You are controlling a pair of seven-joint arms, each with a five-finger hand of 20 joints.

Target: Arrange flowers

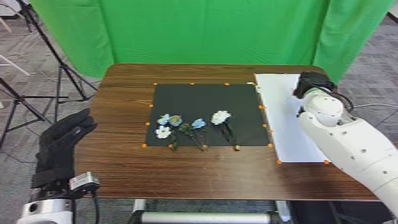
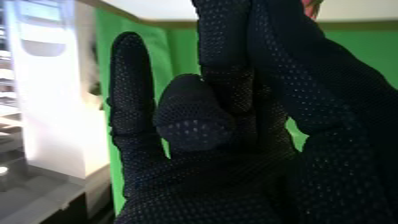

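On the black mat (image 1: 209,97), white flowers (image 1: 221,117), light blue flowers (image 1: 198,123) and a pale yellowish one (image 1: 175,120) lie in a loose row, stems toward the near edge. My right hand (image 1: 313,84) is over the far end of the white sheet (image 1: 289,130), right of the mat. In the right wrist view, a small pink thing (image 2: 313,7) shows beside my right hand (image 2: 240,185), mostly hidden behind the glove; I cannot tell whether it is held. My left hand (image 1: 62,145) is nearly closed beside the table's left edge, with bent fingers, away from the flowers.
Orange markers line the edges of the mat and sheet on the brown table (image 1: 213,177). A green curtain (image 1: 213,32) hangs behind the table. Black tripod stands (image 1: 60,75) are on the floor at the left. My right forearm extends along the table's right side.
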